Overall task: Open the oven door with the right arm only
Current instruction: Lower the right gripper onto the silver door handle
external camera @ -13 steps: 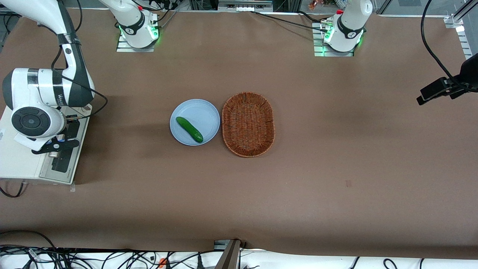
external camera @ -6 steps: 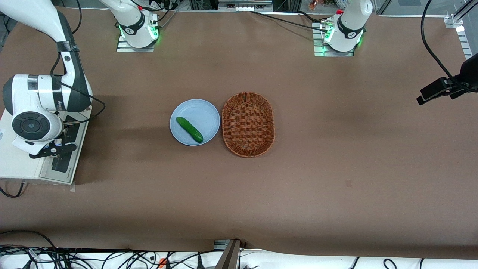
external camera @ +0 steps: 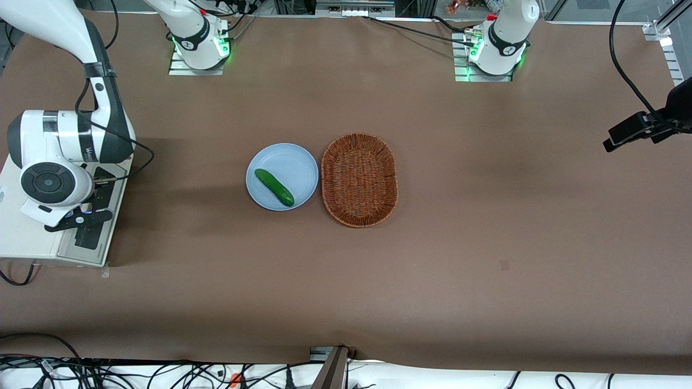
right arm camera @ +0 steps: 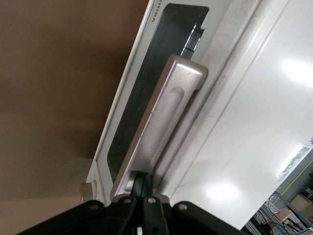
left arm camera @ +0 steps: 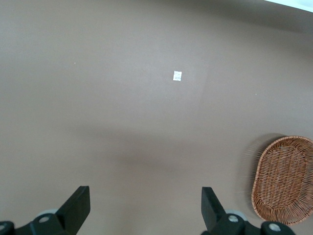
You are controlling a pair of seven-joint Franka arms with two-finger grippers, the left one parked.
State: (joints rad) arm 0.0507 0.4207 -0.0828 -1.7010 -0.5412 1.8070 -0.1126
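The cream-white oven (external camera: 24, 237) stands at the working arm's end of the table. Its door (external camera: 89, 237), with the dark glass window (right arm camera: 142, 103) and silver bar handle (right arm camera: 164, 117), faces the plate. The right arm (external camera: 70, 143) hangs over the oven with its black-capped wrist above the door. My gripper (external camera: 81, 217) sits at the door's top edge. In the right wrist view the gripper (right arm camera: 144, 183) is shut, its black fingers pressed together and tucked against one end of the handle. The door is shut against the oven.
A light blue plate (external camera: 297, 162) holding a green cucumber (external camera: 274, 187) lies mid-table, with an oval wicker basket (external camera: 359, 179) beside it toward the parked arm's end. The basket also shows in the left wrist view (left arm camera: 285, 178). Cables run along the table's edges.
The right arm's wrist and gripper have shifted slightly nearer the front camera along the door's top edge. The door shows no clear movement.
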